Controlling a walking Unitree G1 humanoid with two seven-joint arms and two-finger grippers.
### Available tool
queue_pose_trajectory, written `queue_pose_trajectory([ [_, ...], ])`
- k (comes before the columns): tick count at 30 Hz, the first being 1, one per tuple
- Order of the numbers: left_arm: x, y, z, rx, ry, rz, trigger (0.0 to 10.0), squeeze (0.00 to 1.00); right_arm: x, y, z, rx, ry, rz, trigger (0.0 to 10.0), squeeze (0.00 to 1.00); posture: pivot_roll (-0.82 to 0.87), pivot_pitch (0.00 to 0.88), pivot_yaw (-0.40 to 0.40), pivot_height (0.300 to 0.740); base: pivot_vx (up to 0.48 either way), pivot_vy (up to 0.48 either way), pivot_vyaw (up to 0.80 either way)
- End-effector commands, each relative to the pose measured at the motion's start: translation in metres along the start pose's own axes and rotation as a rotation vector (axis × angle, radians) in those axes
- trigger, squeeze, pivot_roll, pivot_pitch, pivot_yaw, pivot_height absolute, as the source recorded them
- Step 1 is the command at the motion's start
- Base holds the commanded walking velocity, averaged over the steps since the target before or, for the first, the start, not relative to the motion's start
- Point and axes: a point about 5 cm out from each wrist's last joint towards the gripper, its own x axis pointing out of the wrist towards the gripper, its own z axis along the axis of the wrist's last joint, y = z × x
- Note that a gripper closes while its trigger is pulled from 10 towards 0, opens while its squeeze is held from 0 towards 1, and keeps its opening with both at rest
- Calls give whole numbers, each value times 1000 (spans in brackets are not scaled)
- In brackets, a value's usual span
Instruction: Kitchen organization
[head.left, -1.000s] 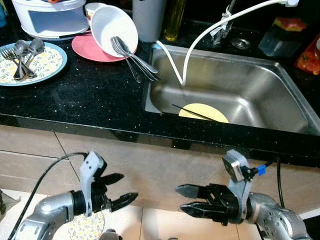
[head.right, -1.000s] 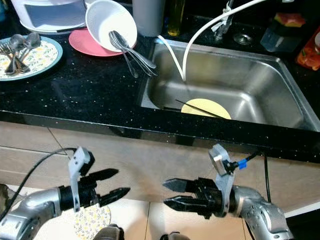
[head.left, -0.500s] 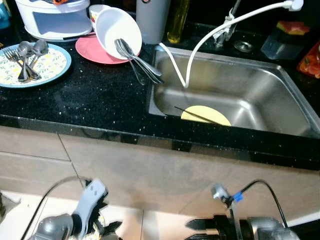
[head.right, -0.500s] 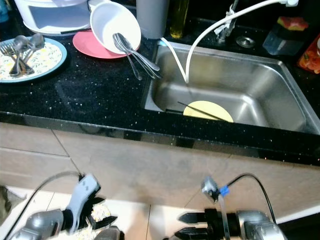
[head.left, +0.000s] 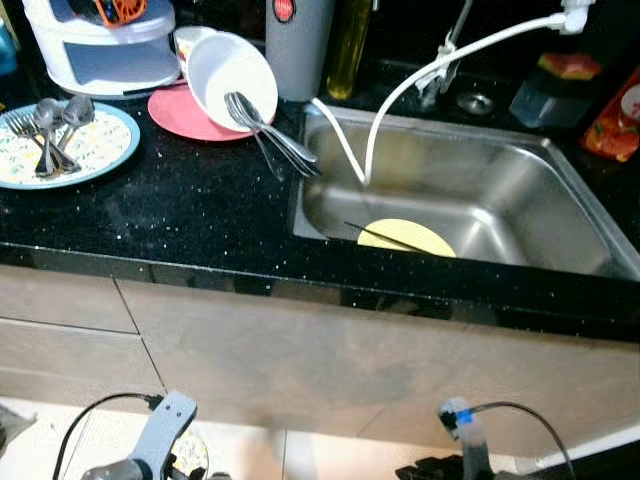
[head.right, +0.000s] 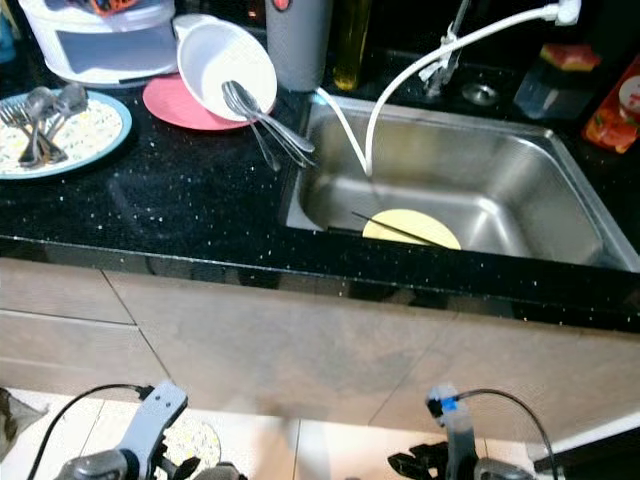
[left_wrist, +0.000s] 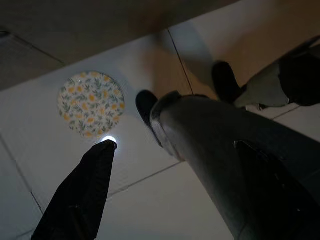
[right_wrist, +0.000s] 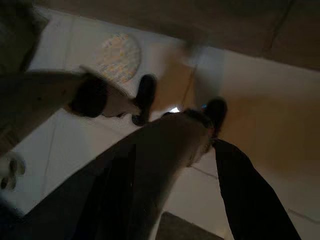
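Note:
A tilted white bowl (head.left: 232, 65) holding a few forks (head.left: 270, 130) rests on a pink plate (head.left: 180, 105) beside the sink. At the far left of the black counter (head.left: 170, 210), a floral plate (head.left: 60, 150) carries several pieces of cutlery (head.left: 45, 125). Down in the steel sink (head.left: 520, 200) lies a yellow plate (head.left: 405, 237) with a dark stick across it. Both arms hang low in front of the cabinet. My left gripper (left_wrist: 174, 145) and right gripper (right_wrist: 175, 147) are open above the floor, holding nothing.
A white organizer (head.left: 100, 45), a grey canister (head.left: 298, 40) and an oil bottle (head.left: 350, 45) stand along the back. A white hose (head.left: 420, 75) arcs into the sink. Another small floral plate (left_wrist: 91, 104) lies on the tiled floor by my legs (left_wrist: 210, 150).
Both arms have dropped from mid-cabinet height to the bottom edge of the eye views. The camera has shifted slightly; nothing on the counter moved.

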Motion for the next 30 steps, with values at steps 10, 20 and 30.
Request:
queue_pose_trajectory([
  [10,-1,5,-25,-157,69,242,10000,0,-2,-13,-44,260,36,-431,10000,0,124,58,-74,740,0,0,0],
  [20,-3,-2,-50,-256,154,332,10000,0,4,-5,-60,231,131,-552,10000,0,104,46,-67,740,0,0,0],
  [30,2,-20,-59,-276,191,328,10000,0,11,2,-61,198,161,-578,10000,0,66,40,-74,740,0,0,0],
])
